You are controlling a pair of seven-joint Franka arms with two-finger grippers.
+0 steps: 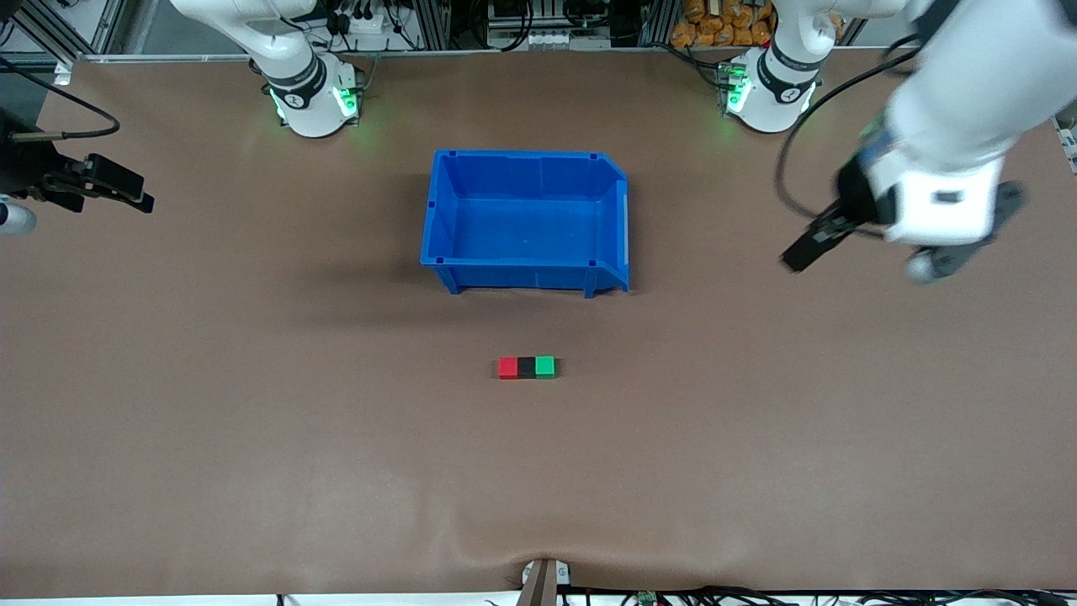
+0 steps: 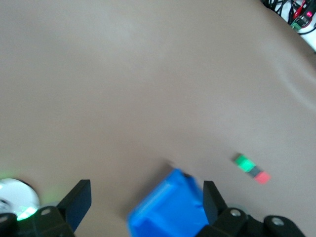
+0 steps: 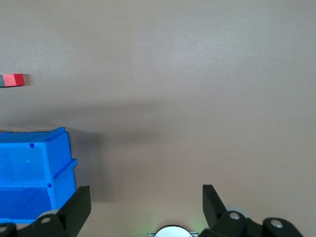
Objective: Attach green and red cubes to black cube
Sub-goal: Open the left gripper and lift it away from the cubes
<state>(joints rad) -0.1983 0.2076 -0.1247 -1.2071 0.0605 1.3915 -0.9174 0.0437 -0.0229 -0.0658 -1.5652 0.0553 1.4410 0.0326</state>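
1. Blue bin (image 1: 526,220): empty, landmark.
2. Left gripper (image 1: 812,240): spread wide, empty, raised toward left arm's end from bin.
3. Right gripper (image 1: 109,187): wide, empty, toward right arm's end.
4. Red cube (image 1: 507,367), black cube (image 1: 527,366), green cube (image 1: 545,366): touching in a row, nearer camera than bin. Attachment judged complete.

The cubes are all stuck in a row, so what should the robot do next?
Probably nothing more than keep both hands away. The red cube, black cube and green cube already touch in a row, and the open left hand and right hand hold nothing.
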